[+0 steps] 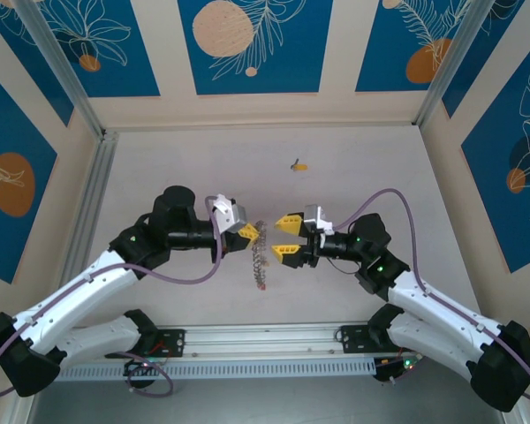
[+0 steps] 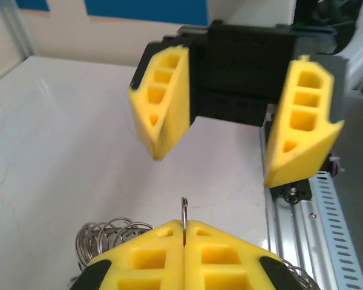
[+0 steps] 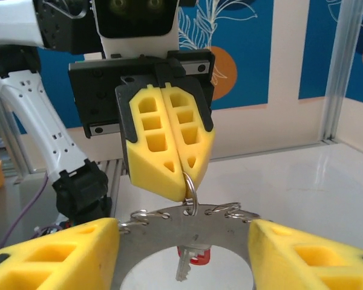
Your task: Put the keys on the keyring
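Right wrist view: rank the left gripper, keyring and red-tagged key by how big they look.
1. left gripper
2. keyring, cropped at the bottom edge, so these two are unsure
3. red-tagged key, clearly smallest

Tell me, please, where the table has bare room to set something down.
Bare tabletop lies back left, between the side rail and the yellow-tagged key, and back right of that key. The centre is crowded: the left pincer grips the keyring, the open right pincer facing it.
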Controlling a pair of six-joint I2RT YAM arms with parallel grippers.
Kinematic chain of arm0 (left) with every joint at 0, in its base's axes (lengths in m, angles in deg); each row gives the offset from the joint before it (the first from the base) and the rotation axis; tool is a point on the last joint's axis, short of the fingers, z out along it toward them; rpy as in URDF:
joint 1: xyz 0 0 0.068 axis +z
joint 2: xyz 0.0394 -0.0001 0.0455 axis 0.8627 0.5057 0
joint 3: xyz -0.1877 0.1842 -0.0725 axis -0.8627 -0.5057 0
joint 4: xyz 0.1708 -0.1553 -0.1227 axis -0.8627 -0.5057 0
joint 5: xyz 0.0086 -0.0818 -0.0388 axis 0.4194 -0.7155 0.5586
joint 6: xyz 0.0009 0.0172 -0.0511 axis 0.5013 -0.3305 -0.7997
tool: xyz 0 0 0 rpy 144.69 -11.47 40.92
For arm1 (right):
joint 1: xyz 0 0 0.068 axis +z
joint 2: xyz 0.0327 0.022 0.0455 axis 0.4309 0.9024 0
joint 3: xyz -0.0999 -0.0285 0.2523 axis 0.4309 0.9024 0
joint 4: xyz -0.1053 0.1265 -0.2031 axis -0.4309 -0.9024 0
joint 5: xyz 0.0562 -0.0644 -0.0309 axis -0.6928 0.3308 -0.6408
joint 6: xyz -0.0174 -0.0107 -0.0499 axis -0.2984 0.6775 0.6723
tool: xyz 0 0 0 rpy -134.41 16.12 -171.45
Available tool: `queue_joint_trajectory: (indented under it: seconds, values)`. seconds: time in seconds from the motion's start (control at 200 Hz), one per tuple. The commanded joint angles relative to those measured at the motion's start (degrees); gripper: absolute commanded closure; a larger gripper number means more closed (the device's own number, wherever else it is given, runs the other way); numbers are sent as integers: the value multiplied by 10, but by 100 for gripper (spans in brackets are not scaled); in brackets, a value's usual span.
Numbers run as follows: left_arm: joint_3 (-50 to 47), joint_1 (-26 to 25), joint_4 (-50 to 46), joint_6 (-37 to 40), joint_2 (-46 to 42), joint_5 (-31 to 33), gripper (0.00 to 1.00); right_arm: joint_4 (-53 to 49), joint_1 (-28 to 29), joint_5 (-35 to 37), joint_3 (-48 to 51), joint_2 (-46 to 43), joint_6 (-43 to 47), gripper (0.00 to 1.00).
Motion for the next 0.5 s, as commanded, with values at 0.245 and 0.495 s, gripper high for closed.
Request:
queue_joint_trajectory:
  seconds: [0.245, 0.495]
  values:
    - [81, -3, -67, -41, 36, 99, 100, -54, 5, 60, -5, 7, -6, 36]
    - [97, -4, -88, -52, 51, 126, 100, -58, 20, 47, -10, 20, 1, 36]
